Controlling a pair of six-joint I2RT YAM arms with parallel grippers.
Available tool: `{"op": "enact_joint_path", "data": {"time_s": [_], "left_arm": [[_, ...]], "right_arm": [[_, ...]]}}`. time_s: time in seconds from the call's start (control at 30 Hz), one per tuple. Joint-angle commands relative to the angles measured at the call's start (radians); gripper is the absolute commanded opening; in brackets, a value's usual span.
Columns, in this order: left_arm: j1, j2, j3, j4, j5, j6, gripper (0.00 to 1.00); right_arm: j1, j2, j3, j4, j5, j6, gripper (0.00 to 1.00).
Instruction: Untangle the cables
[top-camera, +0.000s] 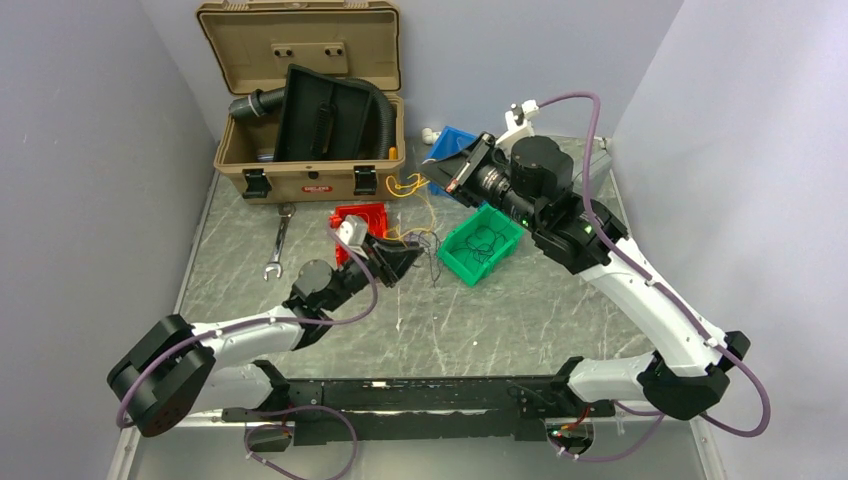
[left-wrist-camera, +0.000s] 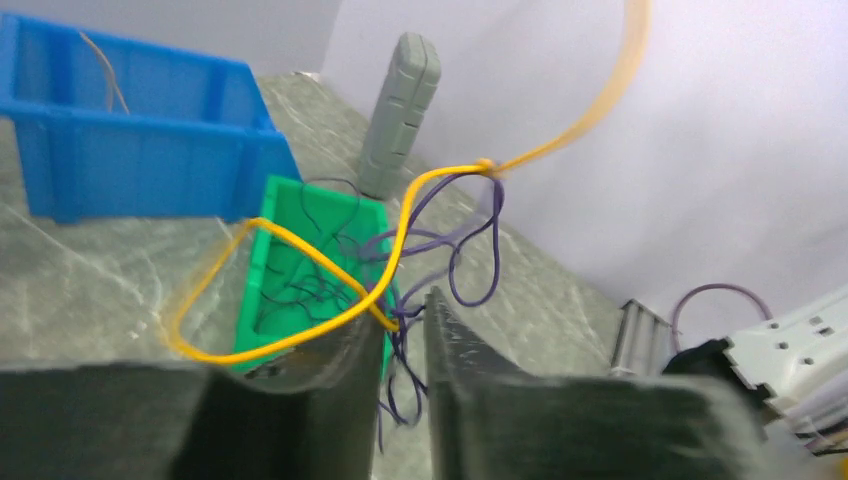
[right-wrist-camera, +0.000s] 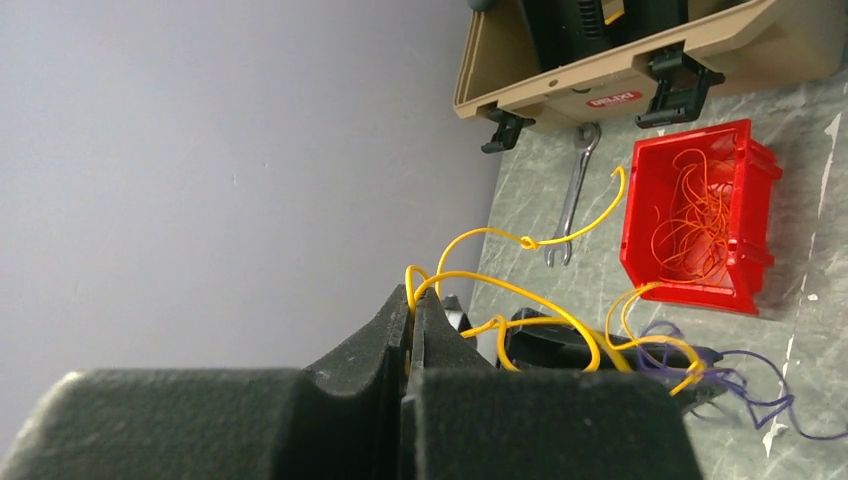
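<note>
Though the case label (top-camera: 317, 188) blurs, right fingers (right-wrist-camera: 520, 420) pinch cables (right-wrist-camera: 527, 242).

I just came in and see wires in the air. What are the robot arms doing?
The right gripper is pinched shut on a yellow wire and holds it up. The left gripper has the same wire, knotted with thin purple wires, between its jaws; how tightly it grips I cannot tell. So the tangle hangs stretched between them, not yet undone. More wires lie in the red bin and the green bin.
</note>
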Motion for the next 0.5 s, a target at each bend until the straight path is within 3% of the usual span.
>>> {"op": "enact_joint_path", "data": {"time_s": [0.0,0.07,0.27,0.47], "left_arm": [[-0.004,0.013,0.11,-0.122,-0.002,0.019,0.09],[-0.004,0.02,0.118,-0.177,-0.008,0.009,0.03],[-0.002,-0.022,-0.042,-0.1,-0.07,-0.014,0.03],[-0.002,-0.128,-0.068,-0.375,-0.193,0.011,0.0]], "right_arm": [[-0.001,-0.009,0.067,0.02,0.041,-0.015,0.0],[-0.011,-0.02,0.095,-0.002,0.117,-0.061,0.0],[-0.068,-0.049,0.184,-0.024,0.391,-0.233,0.0],[-0.098,-0.087,0.206,0.041,0.574,-0.397,0.0]]}}
